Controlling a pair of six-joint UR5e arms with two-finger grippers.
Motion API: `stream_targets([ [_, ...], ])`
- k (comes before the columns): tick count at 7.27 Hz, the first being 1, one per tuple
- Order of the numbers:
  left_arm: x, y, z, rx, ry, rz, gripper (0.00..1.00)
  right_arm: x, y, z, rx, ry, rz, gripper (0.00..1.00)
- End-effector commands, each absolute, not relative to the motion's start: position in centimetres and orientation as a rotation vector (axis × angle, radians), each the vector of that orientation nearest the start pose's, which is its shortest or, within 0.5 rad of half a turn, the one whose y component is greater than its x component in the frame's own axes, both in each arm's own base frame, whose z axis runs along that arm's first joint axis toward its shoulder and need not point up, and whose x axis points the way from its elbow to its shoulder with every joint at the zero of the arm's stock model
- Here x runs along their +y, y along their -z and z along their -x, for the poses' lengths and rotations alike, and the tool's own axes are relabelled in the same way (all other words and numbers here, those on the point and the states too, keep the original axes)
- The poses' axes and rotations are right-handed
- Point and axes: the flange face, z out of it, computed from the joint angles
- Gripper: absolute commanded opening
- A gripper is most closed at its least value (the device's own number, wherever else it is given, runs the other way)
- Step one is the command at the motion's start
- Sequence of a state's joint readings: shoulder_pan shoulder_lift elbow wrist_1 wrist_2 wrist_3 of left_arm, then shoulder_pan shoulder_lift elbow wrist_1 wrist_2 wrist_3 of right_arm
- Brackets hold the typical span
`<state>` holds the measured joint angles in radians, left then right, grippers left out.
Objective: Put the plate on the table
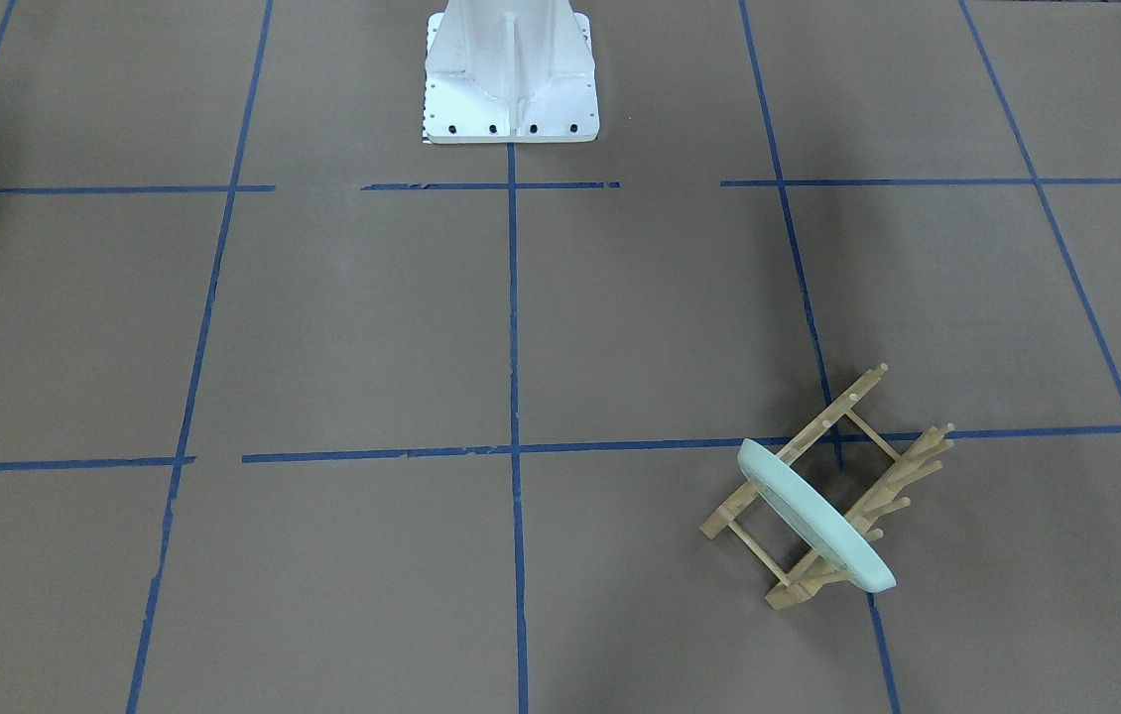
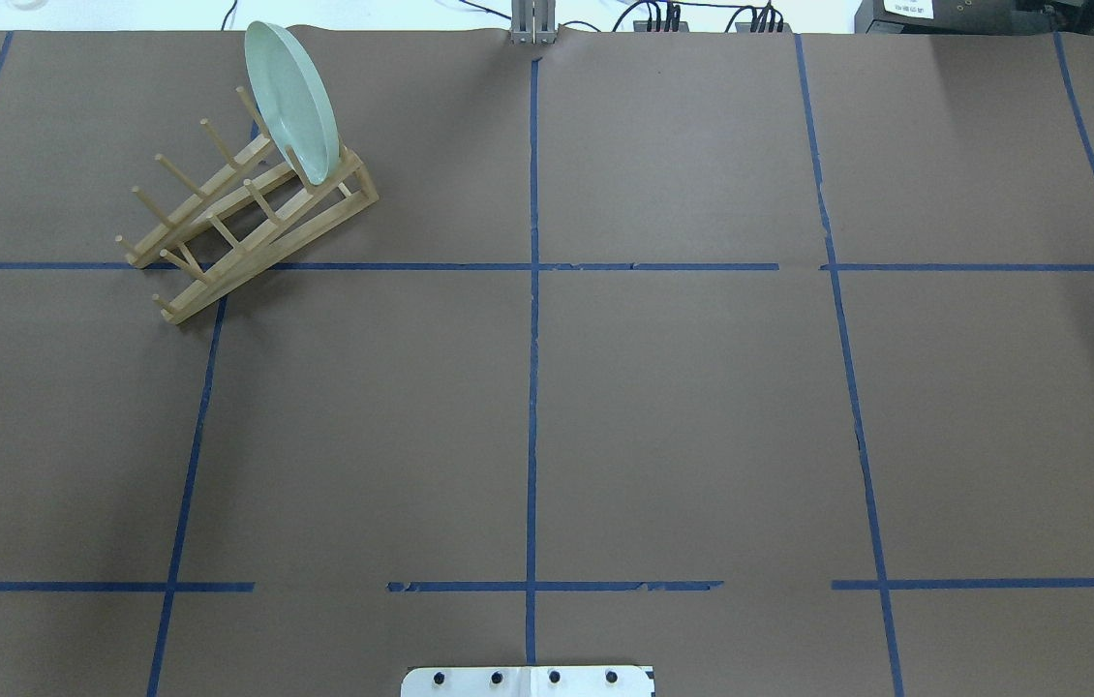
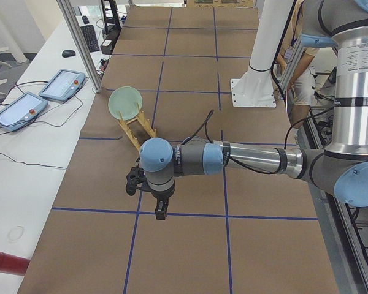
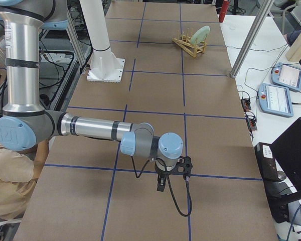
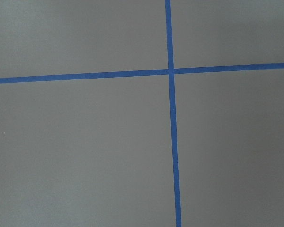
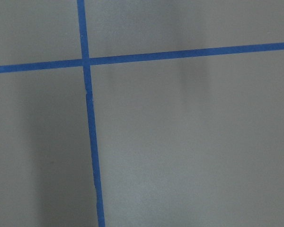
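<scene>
The pale mint-green plate (image 1: 813,516) stands on edge in the end slot of the light wooden pegged rack (image 1: 818,426), on the table (image 1: 352,317) with its blue tape grid. In the overhead view the plate (image 2: 290,102) and the rack (image 2: 247,242) are at the far left. The left gripper (image 3: 161,211) shows only in the exterior left view, well short of the plate (image 3: 124,103) and well above the table; I cannot tell whether it is open or shut. The right gripper (image 4: 161,185) shows only in the exterior right view, far from the plate (image 4: 200,33); its state is also unclear. Both wrist views show only table and tape.
The white robot base (image 1: 511,69) stands at the table's middle near edge (image 2: 528,681). Tablets (image 3: 61,84) and cables lie on the side desk beyond the rack. A red cylinder (image 3: 6,262) lies off the table's corner. A person (image 4: 10,201) sits by the right arm.
</scene>
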<state>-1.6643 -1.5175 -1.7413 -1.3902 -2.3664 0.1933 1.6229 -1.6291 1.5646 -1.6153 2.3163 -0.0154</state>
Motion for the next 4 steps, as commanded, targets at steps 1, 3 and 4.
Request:
stream_targets([
  [1,-45.15,-61.27,10.54,0.795,-0.081,-0.079,1.00,-45.37,-69.56,-8.95,-0.748,-0.076,0.079,1.00],
  [3,-45.16,-61.76,10.55,0.795,-0.075,-0.067,1.00,-45.37,-69.56,-8.95,-0.748,-0.076,0.079,1.00],
  [4,-45.18,-61.67,10.54,0.796,-0.078,-0.070,1.00,-45.37,-69.56,-8.95,-0.748,-0.076,0.079,1.00],
])
